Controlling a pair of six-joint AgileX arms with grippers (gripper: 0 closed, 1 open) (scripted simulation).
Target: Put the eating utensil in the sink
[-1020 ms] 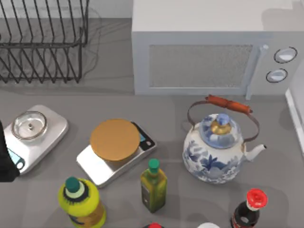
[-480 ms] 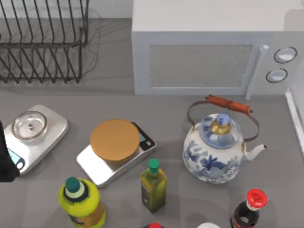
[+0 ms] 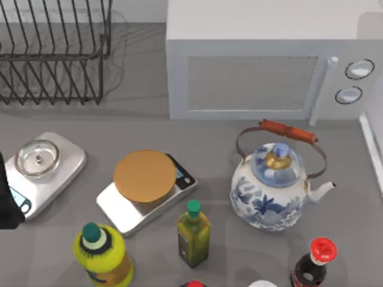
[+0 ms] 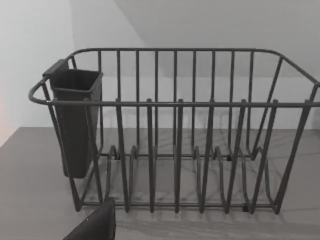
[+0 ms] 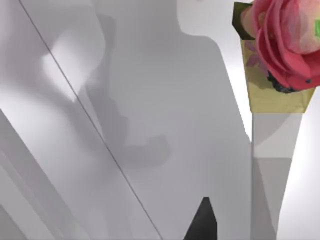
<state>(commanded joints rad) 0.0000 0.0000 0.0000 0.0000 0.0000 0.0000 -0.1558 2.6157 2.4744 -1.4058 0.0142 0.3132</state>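
Observation:
The eating utensil is out of view. A white raised rim (image 3: 372, 149) runs along the table's right edge; I cannot tell whether it belongs to the sink. A dark part of my left gripper (image 3: 7, 200) sits at the table's left edge beside a silver scale (image 3: 42, 170). In the left wrist view, the left gripper (image 4: 95, 225) faces an empty black wire dish rack (image 4: 175, 150) with a dark holder cup (image 4: 75, 120) on its side. The right gripper (image 5: 201, 222) hangs over smooth white surfaces, near a pink flower (image 5: 282, 40) in a yellow pot.
A white microwave (image 3: 263, 66) stands at the back and the dish rack (image 3: 54, 54) at the back left. A second scale with a brown disc (image 3: 145, 176), a blue-white kettle (image 3: 274, 188) and several bottles (image 3: 192, 233) crowd the front.

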